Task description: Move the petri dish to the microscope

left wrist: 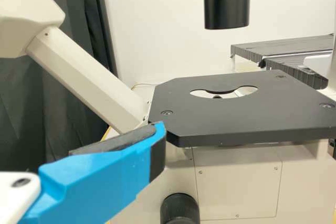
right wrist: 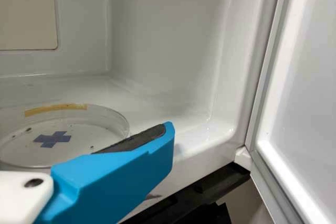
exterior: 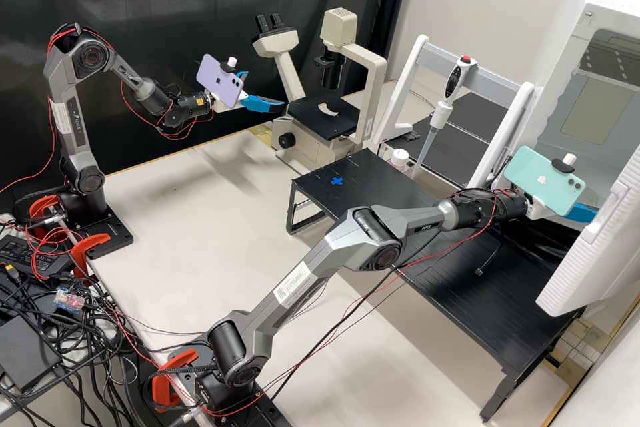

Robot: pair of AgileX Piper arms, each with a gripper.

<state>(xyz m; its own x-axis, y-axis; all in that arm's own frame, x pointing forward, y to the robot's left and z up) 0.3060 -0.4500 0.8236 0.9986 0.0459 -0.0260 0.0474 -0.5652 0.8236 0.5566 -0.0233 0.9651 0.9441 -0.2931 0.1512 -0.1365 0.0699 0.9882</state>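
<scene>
In the high view, we see our left arm bent high, its left gripper point(exterior: 266, 89) open beside the microscope point(exterior: 327, 115); our right arm slants up to the white chamber point(exterior: 610, 227), right gripper point(exterior: 581, 213) open near the petri dish point(right wrist: 86, 129), flat inside.

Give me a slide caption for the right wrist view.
Petri dish resting inside the white chamber, a blue cross showing within its rim, a blue gripper finger in front.
</scene>
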